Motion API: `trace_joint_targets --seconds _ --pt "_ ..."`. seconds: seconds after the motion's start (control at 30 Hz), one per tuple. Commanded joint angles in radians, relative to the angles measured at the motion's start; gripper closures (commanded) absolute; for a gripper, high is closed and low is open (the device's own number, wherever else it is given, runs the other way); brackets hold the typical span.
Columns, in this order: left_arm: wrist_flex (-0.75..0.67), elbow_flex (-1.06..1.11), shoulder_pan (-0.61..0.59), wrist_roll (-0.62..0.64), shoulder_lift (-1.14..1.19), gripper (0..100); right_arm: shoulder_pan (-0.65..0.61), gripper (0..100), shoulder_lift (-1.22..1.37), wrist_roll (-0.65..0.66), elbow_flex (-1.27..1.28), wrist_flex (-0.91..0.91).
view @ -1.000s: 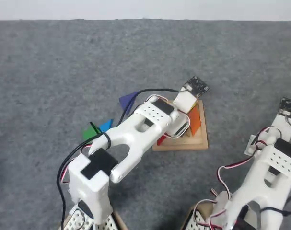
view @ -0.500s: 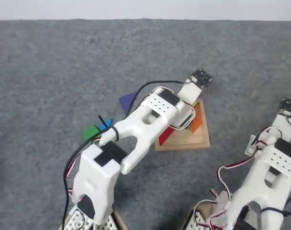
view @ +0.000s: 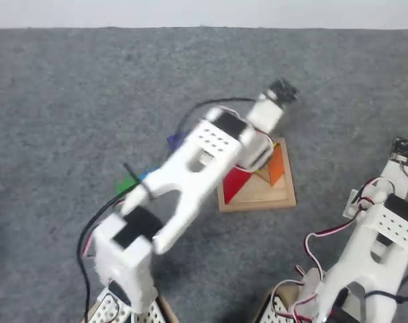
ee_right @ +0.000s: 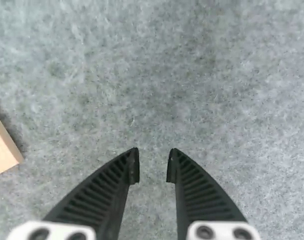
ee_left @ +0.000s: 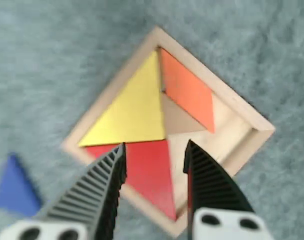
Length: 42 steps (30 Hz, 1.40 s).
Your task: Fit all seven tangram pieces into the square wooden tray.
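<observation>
Grey carpet [view: 69,101] covers the whole table, ending at a pale wall at the back. On it, the left arm [view: 190,168] stretches out from its base over the square wooden tray [view: 257,204], and the right arm [view: 372,256] stands well off to one side of that tray.

From the left wrist, the left gripper [ee_left: 155,145] hangs above the tray [ee_left: 232,135] with its jaws a moderate way apart and nothing between them. The right gripper [ee_right: 153,152] hangs over bare carpet with its jaws parted by a narrow gap, also empty. One corner of the tray [ee_right: 1,145] lies well out past the outer side of one of its fingers.

Four pieces lie inside the tray. The yellow triangle [ee_left: 134,112], the largest, lies just beyond the left fingertips, with one edge running across the line of the jaws. The red triangle [ee_left: 149,172] lies directly under the gap between the left jaws, touching the yellow one along that edge. The orange parallelogram [ee_left: 188,87] lies farther beyond the tips, against the tray's rim, touching the yellow triangle only near the tray's far corner. A small tan triangle lies between it and the yellow one.

Outside the tray, a blue triangle [ee_left: 14,187] rests on the carpet, out past the outer side of one left finger. In the high view a green piece [view: 126,183] and a small blue piece [view: 148,175] lie just beside each other on the carpet, partly covered by the left arm.
</observation>
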Motion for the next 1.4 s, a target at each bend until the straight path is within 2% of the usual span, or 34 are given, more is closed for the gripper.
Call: trace_joint_targets --seconds 0.0,0.13,0.33,0.43,0.53,0.67,0.9,1.03,1.2,1.37 --pt "0.058 0.016 -0.077 0.005 -0.215 82 -0.013 89.0 -0.035 0.005 -0.006 -0.016" --pt "0.041 0.220 -0.170 0.005 -0.373 82 -0.015 89.1 -0.036 0.003 0.009 -0.024" --pt "-0.092 0.549 -0.338 -0.005 -0.534 81 -0.016 89.1 -0.127 -0.002 0.049 -0.025" --pt "-0.133 0.611 -0.405 -0.077 -0.546 81 -0.016 89.1 -0.232 -0.002 0.114 -0.031" --pt "-0.127 0.611 -0.450 -0.069 -0.499 80 -0.016 89.1 -0.311 0.000 0.198 -0.085" --pt "-0.071 0.526 -0.496 -0.044 -0.364 73 -0.016 89.1 -0.317 0.008 0.227 -0.102" --pt "0.094 0.328 -0.606 -0.048 -0.101 74 -0.041 89.1 -0.185 0.011 0.199 -0.116" --pt "0.149 0.311 -0.700 -0.072 -0.123 75 -0.042 89.1 -0.102 0.011 0.158 -0.117" --pt "0.190 0.386 -0.792 -0.083 -0.315 75 -0.044 89.1 -0.033 0.037 0.132 -0.139" --pt "0.199 0.581 -0.775 -0.402 -0.445 75 -0.059 89.1 0.007 0.044 0.127 -0.154"
